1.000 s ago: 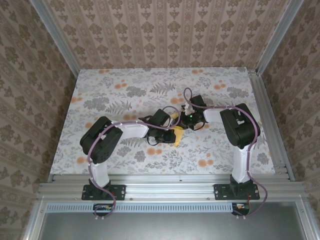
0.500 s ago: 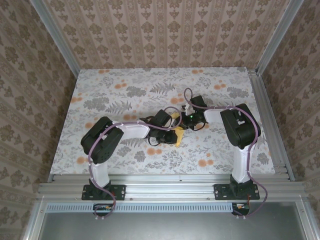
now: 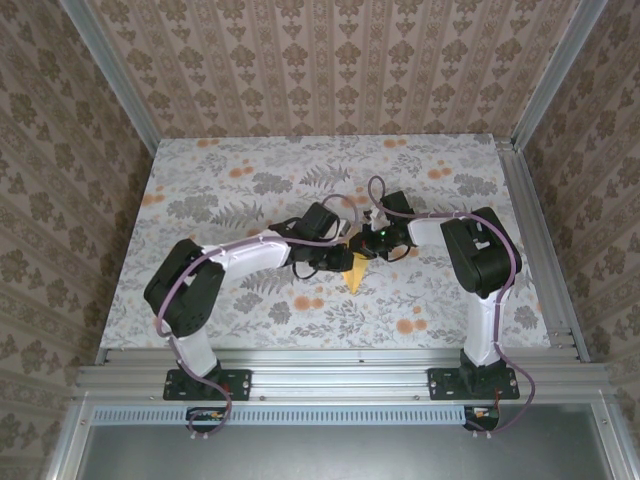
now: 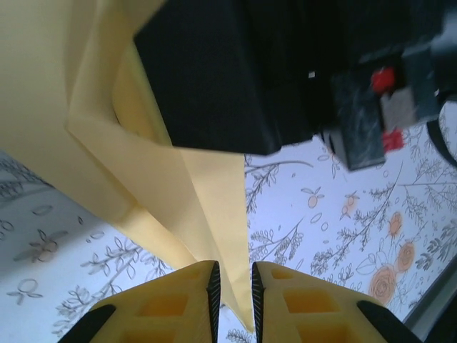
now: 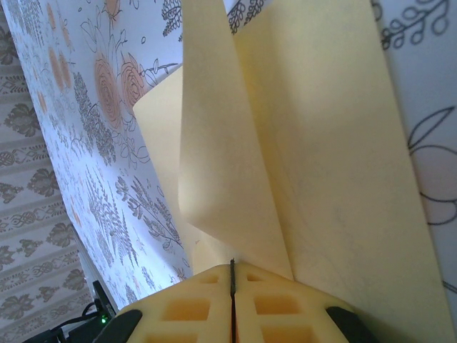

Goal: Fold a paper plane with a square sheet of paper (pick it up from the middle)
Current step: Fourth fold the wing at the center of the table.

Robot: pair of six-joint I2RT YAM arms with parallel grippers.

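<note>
My right pincer (image 5: 232,300) clamps the half-folded paper (image 3: 352,275) at the middle of the worktop (image 3: 250,170) while my left pincer (image 4: 233,293) stands a crack open above the paper, so I fear the folds spring apart if the right arm tugs.

The top camera looks down on the table (image 3: 200,300) from behind; both wrist cameras face the paper (image 3: 352,278) up close, which all views share.
</note>
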